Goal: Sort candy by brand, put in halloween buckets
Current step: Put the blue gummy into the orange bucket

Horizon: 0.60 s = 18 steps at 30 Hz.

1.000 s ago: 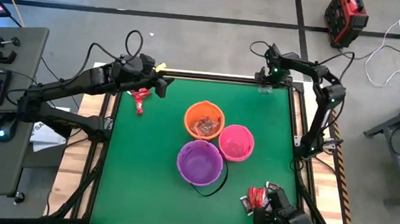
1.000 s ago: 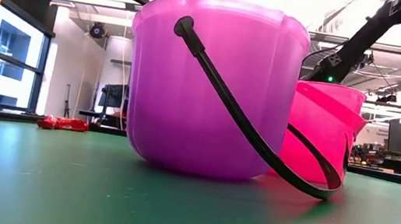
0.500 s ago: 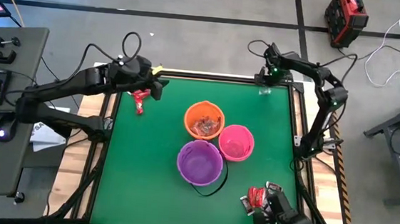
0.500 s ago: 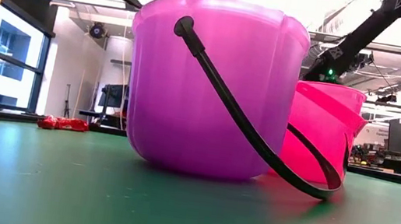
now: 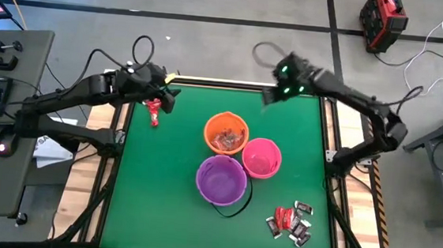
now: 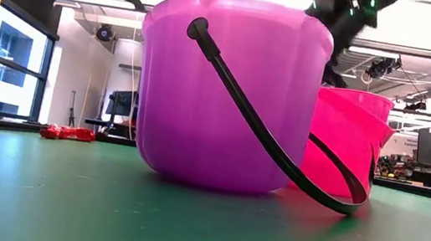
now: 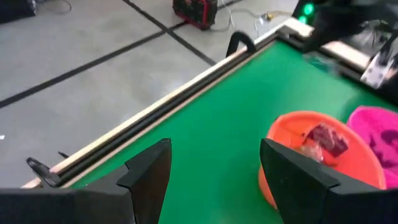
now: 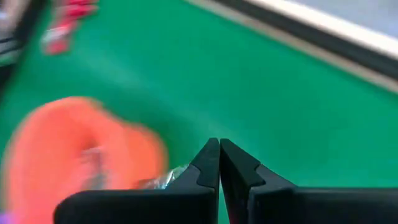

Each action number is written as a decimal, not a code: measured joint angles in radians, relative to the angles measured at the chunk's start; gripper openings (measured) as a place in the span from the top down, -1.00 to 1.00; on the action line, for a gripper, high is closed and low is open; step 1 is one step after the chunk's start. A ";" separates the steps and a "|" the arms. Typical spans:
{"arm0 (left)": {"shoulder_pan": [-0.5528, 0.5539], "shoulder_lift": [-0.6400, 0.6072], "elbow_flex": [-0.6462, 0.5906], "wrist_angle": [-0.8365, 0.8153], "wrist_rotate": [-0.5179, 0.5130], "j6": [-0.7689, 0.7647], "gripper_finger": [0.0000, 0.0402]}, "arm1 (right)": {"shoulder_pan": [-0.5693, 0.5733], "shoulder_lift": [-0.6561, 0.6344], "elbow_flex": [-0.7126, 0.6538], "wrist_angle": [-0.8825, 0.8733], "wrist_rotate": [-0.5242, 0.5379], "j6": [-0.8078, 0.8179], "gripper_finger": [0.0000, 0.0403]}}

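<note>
High view: right gripper (image 5: 269, 97) is hovering beyond the orange bucket (image 5: 226, 133), fingers (image 8: 208, 163) pressed together, a silvery wrapper apparently pinched between them. Left gripper (image 5: 168, 96) is waiting with fingers wide near red candy (image 5: 154, 109), left of the orange bucket. Risk: so thin a pinch may be slipping, dropping the piece short of the rim. Pink bucket (image 5: 261, 158) and purple bucket (image 5: 221, 179) are sitting beside the orange one on the green surface (image 5: 153, 190); grey floor is surrounding it.
</note>
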 joint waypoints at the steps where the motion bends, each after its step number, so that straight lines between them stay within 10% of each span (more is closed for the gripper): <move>1: 0.000 0.007 0.000 -0.005 0.008 0.001 -0.18 | 0.062 -0.001 0.000 0.036 0.000 0.027 1.00; 8: 0.000 0.023 0.000 -0.018 0.023 0.053 -0.18 | 0.382 0.034 0.000 0.316 0.147 0.179 1.00; 18: -0.001 -0.014 0.000 -0.022 0.130 0.101 -0.18 | 0.433 0.127 0.000 0.338 0.159 0.279 0.69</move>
